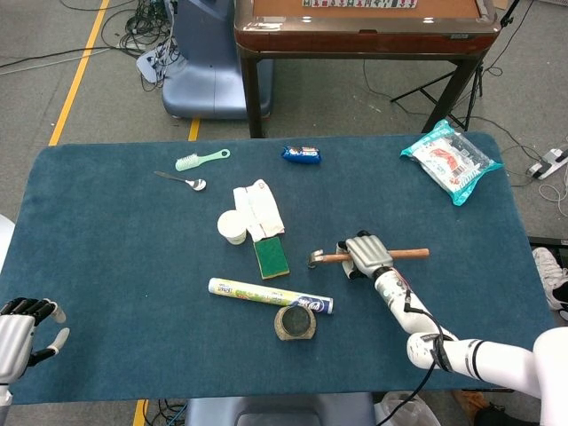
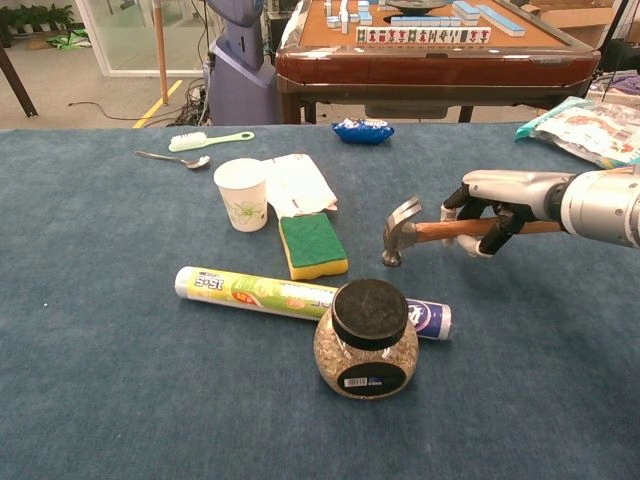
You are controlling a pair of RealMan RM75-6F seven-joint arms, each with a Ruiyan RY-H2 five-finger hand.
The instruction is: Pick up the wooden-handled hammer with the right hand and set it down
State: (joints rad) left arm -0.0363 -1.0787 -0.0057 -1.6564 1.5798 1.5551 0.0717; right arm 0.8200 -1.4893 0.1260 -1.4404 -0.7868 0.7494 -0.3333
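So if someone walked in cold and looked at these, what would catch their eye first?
Probably the right hand gripping the wooden-handled hammer right of the table's middle, head lifted off the blue cloth. Next, the black-lidded jar at the front, with the long roll lying behind it.

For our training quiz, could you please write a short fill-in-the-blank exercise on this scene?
1. The right robot hand grips the hammer by its ____ handle.
2. The jar has a ____ lid.
3. The sponge lies beside the paper ____.
4. The left robot hand holds ____.

Missing words: wooden; black; cup; nothing
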